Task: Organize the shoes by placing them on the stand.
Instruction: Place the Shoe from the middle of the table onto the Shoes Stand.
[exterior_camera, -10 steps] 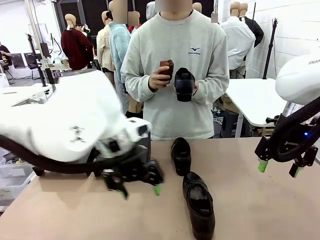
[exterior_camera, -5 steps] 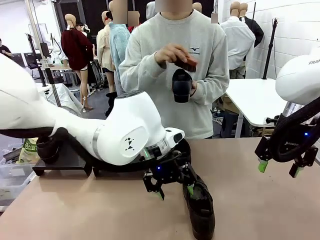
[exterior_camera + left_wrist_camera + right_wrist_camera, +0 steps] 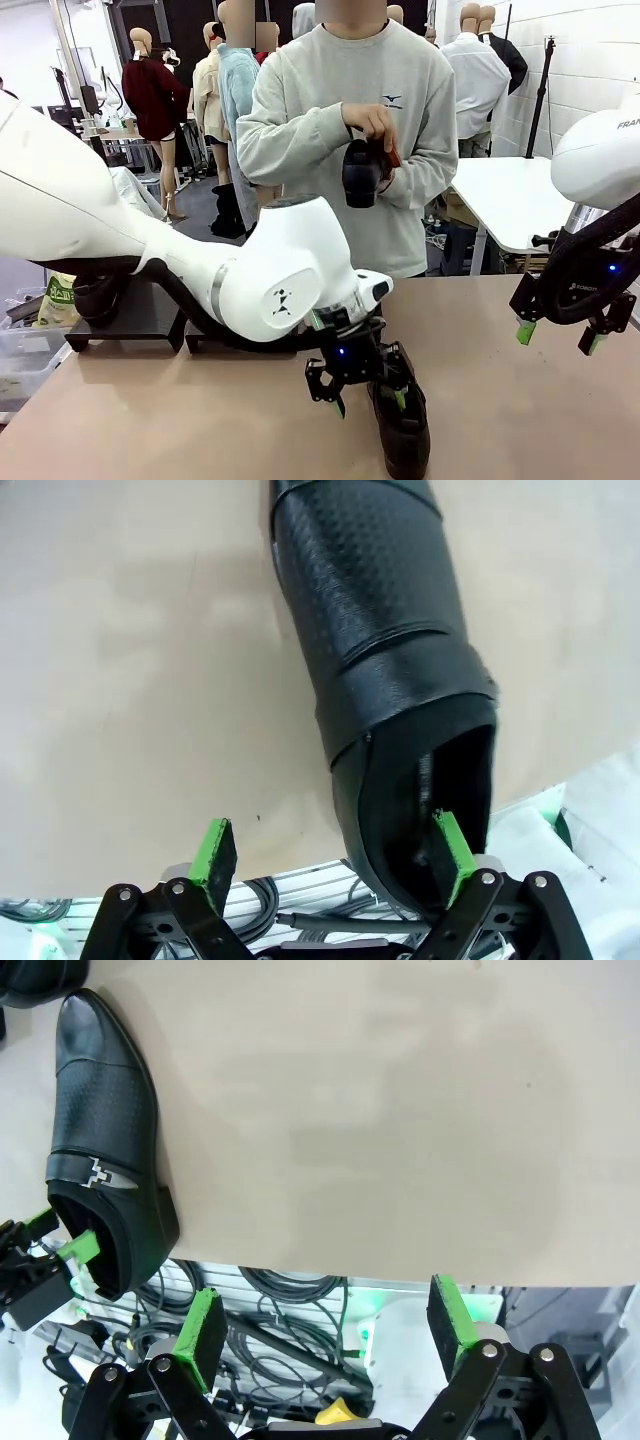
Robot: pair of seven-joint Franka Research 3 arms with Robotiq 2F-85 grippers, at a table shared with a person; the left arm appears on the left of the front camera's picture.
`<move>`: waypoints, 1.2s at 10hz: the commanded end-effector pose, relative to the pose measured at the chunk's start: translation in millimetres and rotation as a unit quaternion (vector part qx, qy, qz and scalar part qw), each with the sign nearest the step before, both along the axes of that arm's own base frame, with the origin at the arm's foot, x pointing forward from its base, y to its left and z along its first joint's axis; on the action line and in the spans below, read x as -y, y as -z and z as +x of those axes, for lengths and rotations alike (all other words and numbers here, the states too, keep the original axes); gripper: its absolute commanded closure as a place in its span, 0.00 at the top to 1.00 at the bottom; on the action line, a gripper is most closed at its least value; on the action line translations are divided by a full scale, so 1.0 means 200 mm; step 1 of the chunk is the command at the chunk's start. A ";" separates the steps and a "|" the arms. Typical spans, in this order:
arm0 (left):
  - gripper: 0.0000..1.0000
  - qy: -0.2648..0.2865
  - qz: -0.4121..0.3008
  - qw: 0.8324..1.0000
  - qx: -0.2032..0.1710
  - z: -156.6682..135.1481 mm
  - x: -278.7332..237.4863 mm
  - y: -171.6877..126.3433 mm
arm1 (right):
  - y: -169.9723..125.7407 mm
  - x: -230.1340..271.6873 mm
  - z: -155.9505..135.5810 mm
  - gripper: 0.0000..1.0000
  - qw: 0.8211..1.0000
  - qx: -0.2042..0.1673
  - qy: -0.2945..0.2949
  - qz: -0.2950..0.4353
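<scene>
The left gripper [image 3: 369, 400] hangs spread wide at the heel of a glossy black leather dress shoe [image 3: 402, 425], one green pad [image 3: 450, 845] over its opening, likely to pinch the side wall. The matte black low stand [image 3: 130, 318] sits well off to its left; the right gripper [image 3: 560, 335] hovers released, empty.

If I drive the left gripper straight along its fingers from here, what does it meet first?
Probably the shoe: the open left gripper has one finger lined up with its heel opening, the other over bare table beside it. Depth is unclear, but the shoe looks closest.
</scene>
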State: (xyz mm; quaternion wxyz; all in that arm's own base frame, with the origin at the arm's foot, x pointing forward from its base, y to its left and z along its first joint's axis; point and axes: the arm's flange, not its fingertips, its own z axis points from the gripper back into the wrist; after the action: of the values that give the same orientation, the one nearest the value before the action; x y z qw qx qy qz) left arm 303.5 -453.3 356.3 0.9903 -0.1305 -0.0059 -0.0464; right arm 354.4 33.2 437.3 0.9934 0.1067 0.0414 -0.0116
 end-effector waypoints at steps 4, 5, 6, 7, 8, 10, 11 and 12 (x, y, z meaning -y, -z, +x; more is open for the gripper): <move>0.87 -0.042 0.047 0.997 -0.041 0.03 0.15 0.05 | -0.01 0.01 0.00 1.00 1.000 -0.003 -0.004 -0.004; 0.67 -0.037 0.037 0.998 -0.037 0.02 0.15 0.04 | -0.01 0.01 0.00 1.00 1.000 -0.003 -0.004 -0.004; 0.48 -0.038 0.035 0.998 -0.038 0.02 0.15 0.03 | -0.01 0.01 0.00 1.00 1.000 -0.003 -0.004 -0.004; 0.28 -0.036 0.034 0.998 -0.039 0.02 0.15 0.04 | -0.01 0.01 0.00 1.00 1.000 -0.003 -0.004 -0.004; 0.08 -0.034 0.031 0.998 -0.042 0.02 0.15 0.03 | -0.01 0.01 0.00 1.00 1.000 -0.003 -0.004 -0.004; 0.00 -0.034 0.029 0.998 -0.047 0.02 0.15 0.04 | -0.01 0.01 0.00 1.00 1.000 -0.003 -0.004 -0.004; 0.00 -0.029 0.028 0.997 -0.059 0.01 0.15 0.05 | -0.01 0.01 0.00 1.00 1.000 -0.003 -0.004 -0.004; 0.00 -0.028 0.029 0.997 -0.061 0.01 0.15 0.05 | -0.01 0.01 0.00 1.00 1.000 -0.003 -0.004 -0.004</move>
State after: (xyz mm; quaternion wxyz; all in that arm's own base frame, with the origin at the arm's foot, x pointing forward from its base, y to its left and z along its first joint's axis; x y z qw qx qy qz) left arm 304.8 -481.6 346.3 0.9944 -0.0992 0.0359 -0.0049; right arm 354.4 33.2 437.3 0.9934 0.1068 0.0415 -0.0116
